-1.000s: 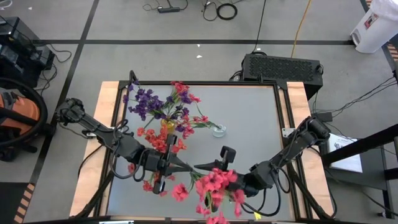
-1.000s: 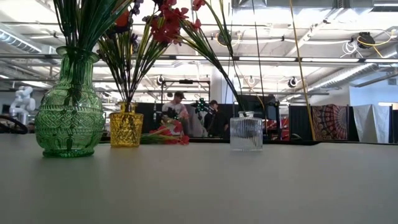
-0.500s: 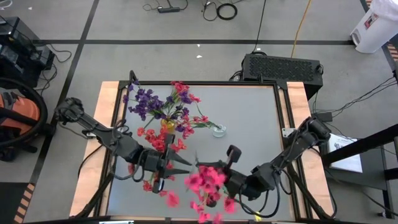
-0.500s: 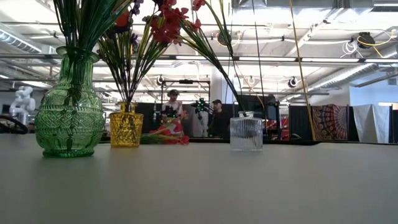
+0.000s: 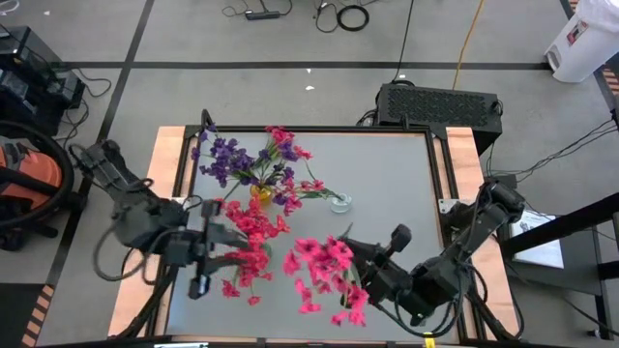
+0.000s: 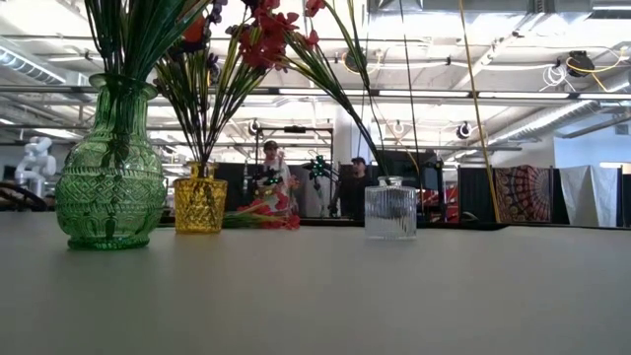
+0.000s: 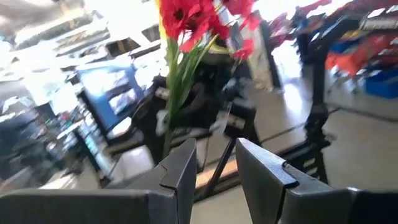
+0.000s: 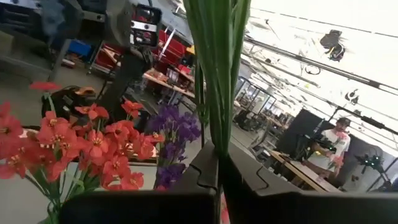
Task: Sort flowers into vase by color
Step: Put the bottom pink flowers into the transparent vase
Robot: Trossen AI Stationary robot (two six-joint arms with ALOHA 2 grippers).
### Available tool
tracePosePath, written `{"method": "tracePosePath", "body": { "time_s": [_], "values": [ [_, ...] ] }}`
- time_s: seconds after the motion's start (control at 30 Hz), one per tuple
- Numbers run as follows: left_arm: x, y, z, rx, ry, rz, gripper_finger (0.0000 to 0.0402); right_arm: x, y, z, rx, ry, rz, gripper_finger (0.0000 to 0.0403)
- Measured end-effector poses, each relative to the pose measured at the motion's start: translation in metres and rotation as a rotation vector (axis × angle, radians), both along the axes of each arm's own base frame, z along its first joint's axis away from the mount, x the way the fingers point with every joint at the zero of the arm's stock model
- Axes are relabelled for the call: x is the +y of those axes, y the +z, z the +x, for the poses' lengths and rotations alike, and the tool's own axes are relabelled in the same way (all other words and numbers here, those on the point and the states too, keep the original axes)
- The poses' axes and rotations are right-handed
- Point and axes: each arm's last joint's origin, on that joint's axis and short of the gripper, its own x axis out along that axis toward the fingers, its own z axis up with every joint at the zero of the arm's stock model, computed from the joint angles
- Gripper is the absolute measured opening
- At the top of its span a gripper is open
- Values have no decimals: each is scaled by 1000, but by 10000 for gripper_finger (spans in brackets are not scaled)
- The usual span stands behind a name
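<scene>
Holding pink flowers [image 6: 212,15]

Three vases: green vase [image 6: 108,177], cut-diamond pattern in translucent glass; yellow vase [image 6: 200,204], amber with similar faceted relief; clear glass vase [image 6: 390,210], ribbed and colourless. Flowers: purple blossoms [image 5: 224,158] and pink-red blossoms [image 5: 286,147] above green stems over the vases; a bright pink bunch [image 5: 324,271] near the table's front, and a redder pink-red cluster [image 5: 247,237] to its left. Table [image 5: 387,184] plain matte grey with pale wood edging; both arms and each gripper black; floor grey with black tape lines, orange-and-black vacuum [image 5: 24,184] at the left edge.
</scene>
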Motion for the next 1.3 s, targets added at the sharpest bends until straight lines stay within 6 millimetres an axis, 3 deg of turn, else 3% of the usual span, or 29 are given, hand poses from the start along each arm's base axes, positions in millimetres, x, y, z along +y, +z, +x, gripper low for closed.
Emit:
{"method": "tracePosePath", "body": {
  "time_s": [0.23, 0.47, 0.6, 0.77, 0.93, 1.07, 1.3],
  "values": [
    [9, 4, -48, 102, 114, -47, 121, -9, 11, -36, -9, 51, 11, 0],
    [16, -4, -71, 198, 121, -89, 121, -48, 12, -97, -68, 124, 93, 0],
    [20, -12, -78, 247, 178, -64, 121, -81, -4, -128, -114, 152, 162, 0],
    [32, -19, -89, 304, 213, -99, 121, -115, -40, -152, -199, 222, 227, 0],
    [47, -27, -100, 369, 244, -166, 121, -136, -76, -158, -302, 353, 265, 0],
    [57, -36, -106, 428, 284, -195, 121, -147, -99, -148, -314, 341, 291, 0],
    [66, -47, -110, 495, 350, -212, 121, -164, -115, -123, -288, 366, 316, 0]
  ]
}}
